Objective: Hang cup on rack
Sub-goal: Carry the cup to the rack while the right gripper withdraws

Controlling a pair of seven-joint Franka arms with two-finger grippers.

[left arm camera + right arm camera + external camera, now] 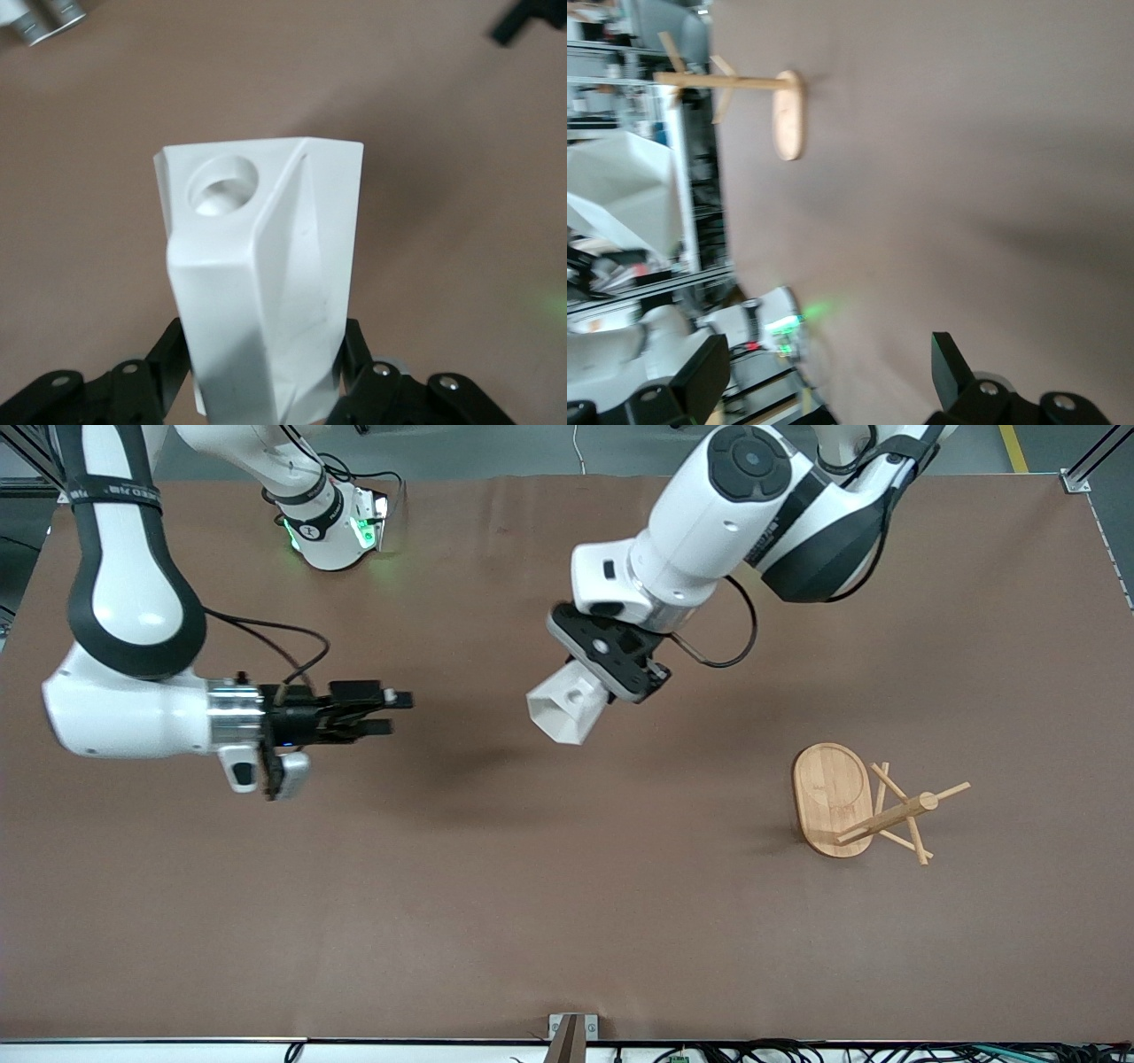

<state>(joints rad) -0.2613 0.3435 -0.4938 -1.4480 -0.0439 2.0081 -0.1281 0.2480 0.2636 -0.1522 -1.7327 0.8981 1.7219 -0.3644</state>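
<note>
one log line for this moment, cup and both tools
left tool: shut on cup, above table middle | right tool: open, empty | rack: upright, bare, toward left arm's end

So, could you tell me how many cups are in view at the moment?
1. The single white cup is held up in the air by the left gripper, shut on it, over the middle of the table. No other cup shows; the rack carries none.
</note>
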